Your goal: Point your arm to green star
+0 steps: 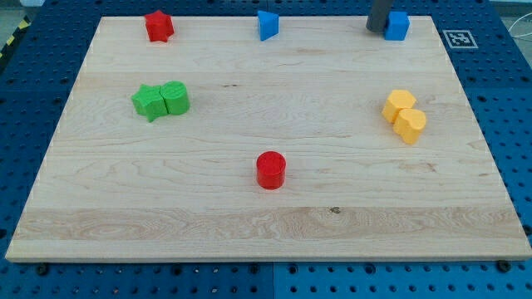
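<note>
The green star [149, 102] lies at the view's left on the wooden board [266, 224]. A green round block [175, 97] touches its right side. My rod comes down at the view's top right, and my tip [376, 31] rests on the board just left of a blue cube [396, 25], touching or nearly touching it. The tip is far from the green star, across the board's width.
A red star-like block [158, 26] sits at the top left. A blue triangular block [267, 25] is at top centre. A red cylinder [270, 169] stands below the middle. Two yellow blocks [404, 115] touch each other at the right.
</note>
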Controlling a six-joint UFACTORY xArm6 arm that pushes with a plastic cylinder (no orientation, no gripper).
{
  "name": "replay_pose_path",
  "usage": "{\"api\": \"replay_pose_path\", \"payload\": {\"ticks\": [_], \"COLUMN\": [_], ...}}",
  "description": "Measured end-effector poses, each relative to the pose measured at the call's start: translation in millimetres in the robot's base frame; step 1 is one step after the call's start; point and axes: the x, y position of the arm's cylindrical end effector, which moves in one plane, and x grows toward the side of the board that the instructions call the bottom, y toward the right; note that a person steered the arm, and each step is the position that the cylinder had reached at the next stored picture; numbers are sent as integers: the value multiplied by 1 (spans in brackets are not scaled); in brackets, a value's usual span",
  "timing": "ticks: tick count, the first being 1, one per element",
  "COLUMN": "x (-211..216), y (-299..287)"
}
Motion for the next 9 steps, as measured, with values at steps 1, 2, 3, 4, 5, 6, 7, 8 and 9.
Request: {"api": "replay_pose_path", "payload": {"ticks": [1, 2, 3, 4, 5, 6, 7, 8, 9], "x": [0, 0, 21, 61, 62, 65, 76, 84, 102], "y": [5, 5, 2, -12, -12, -19, -53, -82, -112]}}
